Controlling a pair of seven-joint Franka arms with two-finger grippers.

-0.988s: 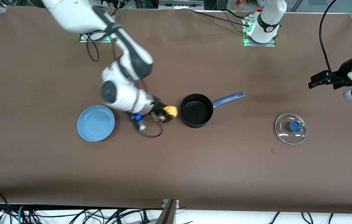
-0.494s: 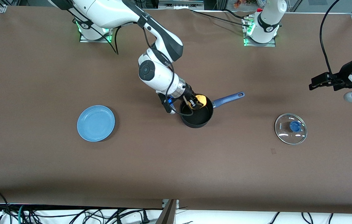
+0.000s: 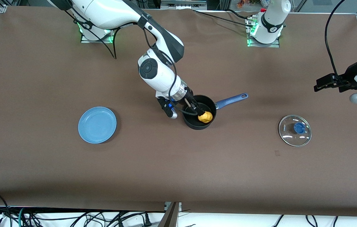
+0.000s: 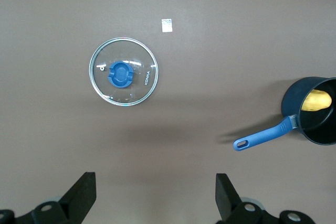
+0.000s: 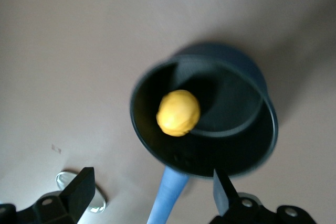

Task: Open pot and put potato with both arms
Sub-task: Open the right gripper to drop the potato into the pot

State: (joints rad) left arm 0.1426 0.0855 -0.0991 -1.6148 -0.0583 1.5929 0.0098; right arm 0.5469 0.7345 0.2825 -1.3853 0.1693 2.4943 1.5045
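Note:
The black pot [image 3: 197, 125] stands mid-table with its lid off and its blue handle [image 3: 230, 100] pointing toward the left arm's end. The yellow-orange potato [image 3: 205, 117] lies inside it. My right gripper [image 3: 194, 108] hangs over the pot, open and empty. The right wrist view shows the potato [image 5: 178, 112] in the pot [image 5: 247, 150], clear of my gripper [image 5: 152, 179]. The glass lid [image 3: 295, 130] with its blue knob lies on the table toward the left arm's end. My left gripper [image 3: 318, 84] waits open in the air there. The left wrist view shows the lid [image 4: 142, 85], the pot [image 4: 294, 100] and my open gripper [image 4: 156, 192].
A flat light-blue plate [image 3: 97, 125] lies toward the right arm's end, beside the pot. A small pale tag [image 4: 167, 25] lies on the brown table cloth near the lid. Cables run along the table's edge nearest the front camera.
My right gripper carried the potato from beside the plate to over the pot and let it go. The potato now lies in the pot. The left arm barely moved.

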